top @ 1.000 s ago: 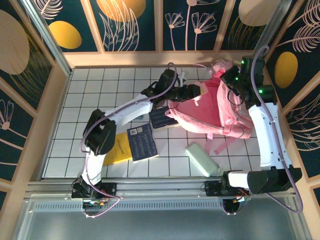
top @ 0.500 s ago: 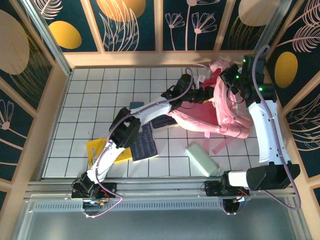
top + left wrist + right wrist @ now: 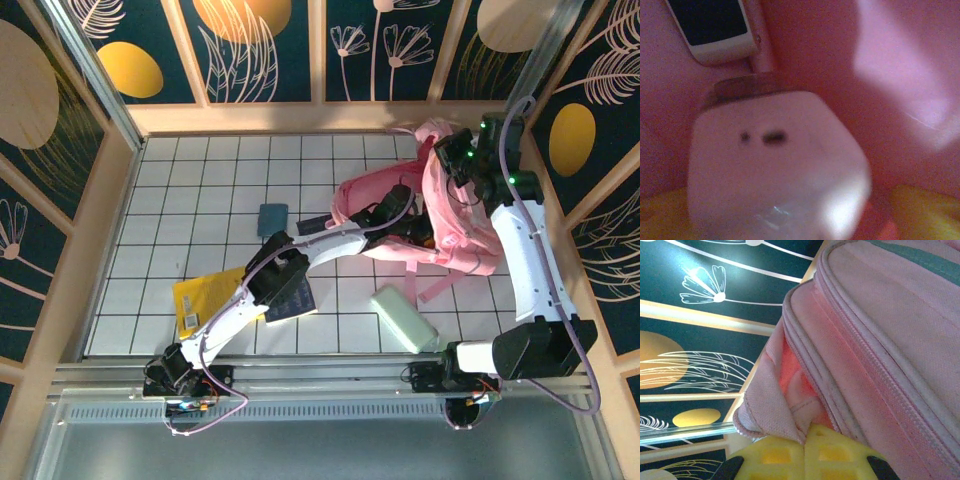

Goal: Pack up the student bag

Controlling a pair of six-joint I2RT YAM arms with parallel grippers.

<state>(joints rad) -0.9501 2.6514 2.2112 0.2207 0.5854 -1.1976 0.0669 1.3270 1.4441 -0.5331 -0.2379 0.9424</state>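
Student bag (image 3: 455, 225) envelops left claw (image 3: 415, 222) (right claw (image 3: 805, 455) pinches its rim).

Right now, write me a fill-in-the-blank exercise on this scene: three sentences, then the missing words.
1. The right hand is pinched shut on the ___ fabric of the student bag.
2. The left hand, open, is ___ the student bag.
3. The mint green case lies on the tiled table, nearer the ___ arm's base.
Missing words: pink; inside; right.
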